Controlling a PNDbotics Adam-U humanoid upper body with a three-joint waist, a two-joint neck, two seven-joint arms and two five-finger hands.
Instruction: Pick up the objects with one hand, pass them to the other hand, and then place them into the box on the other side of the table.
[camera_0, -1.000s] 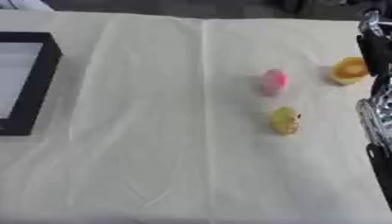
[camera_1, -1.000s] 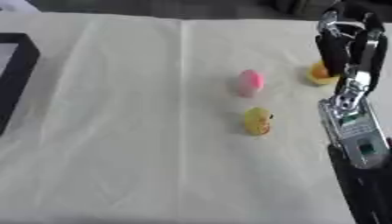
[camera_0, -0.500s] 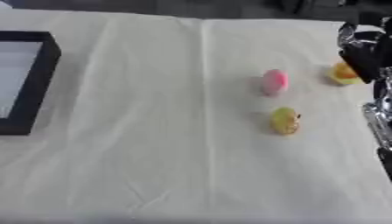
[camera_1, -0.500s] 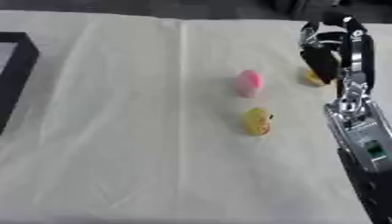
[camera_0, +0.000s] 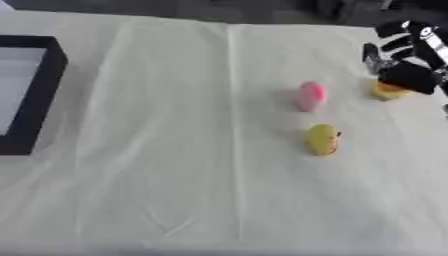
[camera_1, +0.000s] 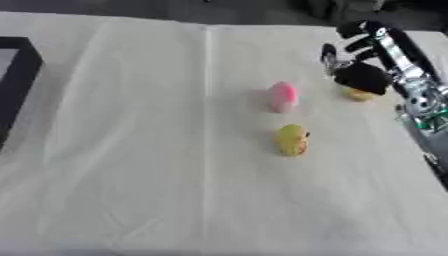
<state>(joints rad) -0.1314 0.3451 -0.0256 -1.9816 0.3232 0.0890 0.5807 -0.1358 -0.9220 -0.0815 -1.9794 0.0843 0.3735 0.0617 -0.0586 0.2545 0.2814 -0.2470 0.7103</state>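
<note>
Black right hand (camera_1: 360, 77) on a silver forearm bearing green-marked plate

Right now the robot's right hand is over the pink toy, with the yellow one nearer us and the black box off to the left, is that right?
Not quite. The right hand is over the orange object at the far right, not the pink toy, which sits apart to its left. The right eye view shows this. The yellow toy is nearer, and the black box is at the left.

Creased white tablecloth (camera_0: 175, 190) beneath a dark, blurred far edge.
</note>
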